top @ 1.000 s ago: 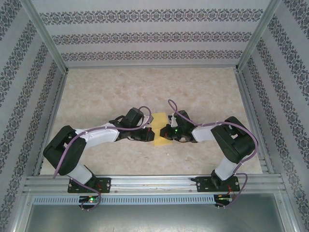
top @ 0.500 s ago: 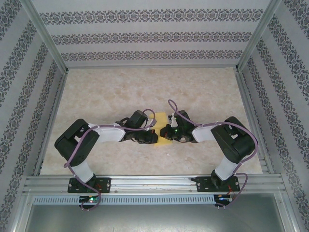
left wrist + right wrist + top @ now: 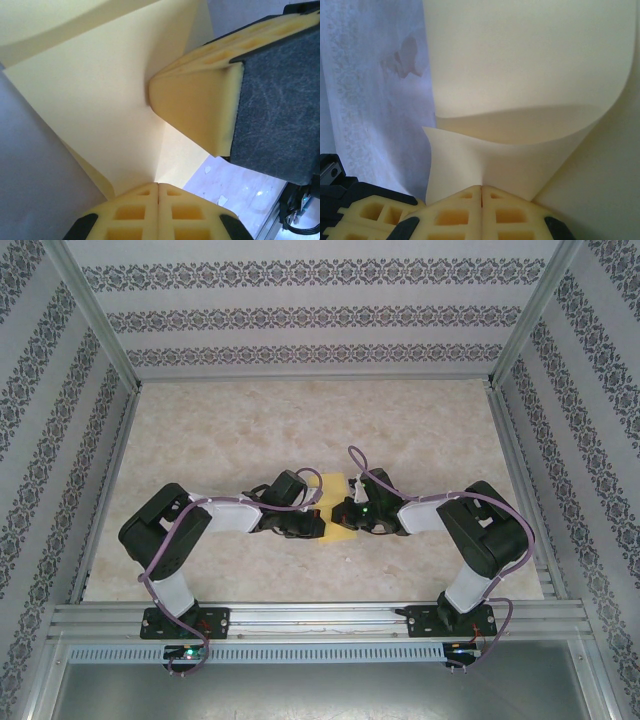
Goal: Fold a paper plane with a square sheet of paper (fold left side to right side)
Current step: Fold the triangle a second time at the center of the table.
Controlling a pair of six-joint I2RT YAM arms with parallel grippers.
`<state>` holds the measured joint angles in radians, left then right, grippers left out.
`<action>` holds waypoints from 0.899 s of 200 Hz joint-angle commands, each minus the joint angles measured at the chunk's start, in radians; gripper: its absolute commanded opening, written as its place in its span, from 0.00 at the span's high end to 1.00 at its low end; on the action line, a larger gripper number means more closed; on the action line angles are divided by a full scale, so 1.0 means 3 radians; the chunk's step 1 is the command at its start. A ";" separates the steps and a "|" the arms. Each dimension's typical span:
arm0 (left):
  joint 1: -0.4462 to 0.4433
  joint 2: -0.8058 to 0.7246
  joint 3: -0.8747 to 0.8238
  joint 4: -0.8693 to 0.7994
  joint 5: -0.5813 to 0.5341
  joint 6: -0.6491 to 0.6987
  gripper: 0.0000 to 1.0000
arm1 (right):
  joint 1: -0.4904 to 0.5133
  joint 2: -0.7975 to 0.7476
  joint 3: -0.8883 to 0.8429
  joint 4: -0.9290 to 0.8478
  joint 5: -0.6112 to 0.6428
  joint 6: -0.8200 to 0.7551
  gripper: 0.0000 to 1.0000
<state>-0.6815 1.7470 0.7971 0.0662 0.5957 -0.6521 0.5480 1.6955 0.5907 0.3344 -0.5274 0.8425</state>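
- Thin yellow square sheet of paper (image 3: 336, 508): curled and part-lifted off the beige marbled table (image 3: 250, 430), held between the two grippers.
- Left gripper (image 3: 158, 187): jaws closed on the sheet's left side.
- Right gripper (image 3: 481, 190): jaws closed on the sheet's right side.
- Risk: opposing pulls could tear the sheet, and an uneven carry could skew the crease.

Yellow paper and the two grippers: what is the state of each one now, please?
square sheet of paper, curled over, not pressed flat, pinched from both sides
left gripper, shut on the paper
right gripper, shut on the paper
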 commanded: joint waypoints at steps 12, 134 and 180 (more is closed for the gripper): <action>-0.0034 0.0067 0.0043 -0.0097 -0.0080 0.0098 0.97 | 0.0039 0.0106 -0.0099 -0.0348 0.0168 -0.0029 1.00; -0.0037 0.0114 0.0018 -0.0070 0.0013 0.0118 0.97 | 0.0040 0.0066 -0.0036 -0.0381 0.0122 -0.0047 1.00; -0.0049 0.0110 0.0044 -0.0214 -0.0075 0.0179 0.97 | 0.0038 -0.0064 -0.0056 -0.0306 0.0086 -0.0037 1.00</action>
<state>-0.6815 1.7657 0.7975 0.0673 0.5949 -0.6331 0.5480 1.6932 0.5938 0.3279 -0.5278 0.8421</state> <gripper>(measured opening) 0.044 0.049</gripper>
